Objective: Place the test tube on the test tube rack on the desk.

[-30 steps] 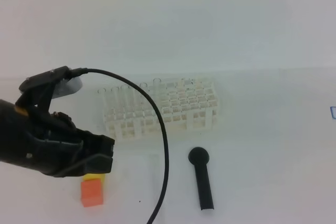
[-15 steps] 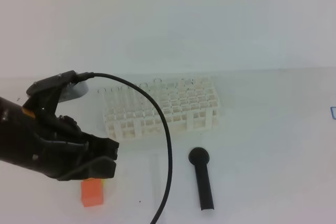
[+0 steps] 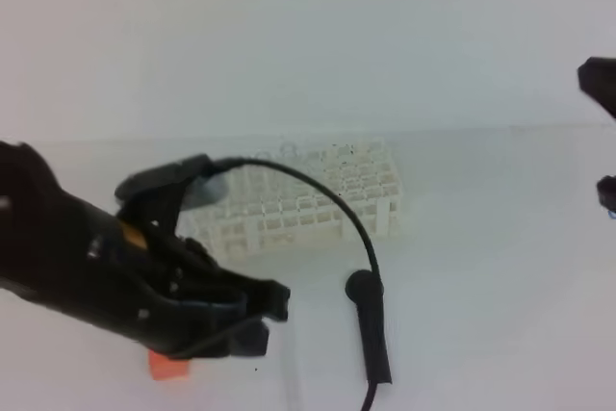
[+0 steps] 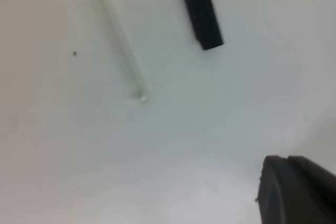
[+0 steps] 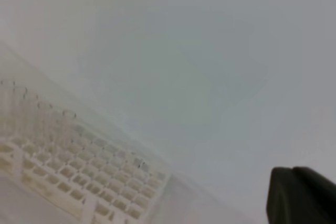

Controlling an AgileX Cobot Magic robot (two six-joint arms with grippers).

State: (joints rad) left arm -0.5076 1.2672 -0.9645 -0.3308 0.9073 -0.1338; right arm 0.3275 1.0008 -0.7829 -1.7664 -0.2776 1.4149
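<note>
The test tube (image 4: 118, 40) lies flat on the desk (image 4: 173, 145); in the left wrist view it is a slim clear tube running from the top down to its rounded end at centre left. My left gripper (image 3: 268, 320) hovers above the desk in front of the test tube rack (image 3: 318, 194), shut and holding nothing. One of its dark fingers (image 4: 296, 192) shows at the lower right of the wrist view, well apart from the tube. My right gripper (image 3: 602, 84) is shut and peeks in at the right edge, far from the rack (image 5: 73, 171).
A black club-shaped object (image 3: 372, 329) lies on the desk in front of the rack; its end (image 4: 199, 11) is just right of the tube. An orange block (image 3: 166, 366) sits at the front left, mostly under my left arm. The arm's black cable (image 3: 327, 199) arcs over the rack.
My left arm has swung right and forward, now covering most of the orange block and reaching toward the club. The right gripper has come into view at the right edge.
</note>
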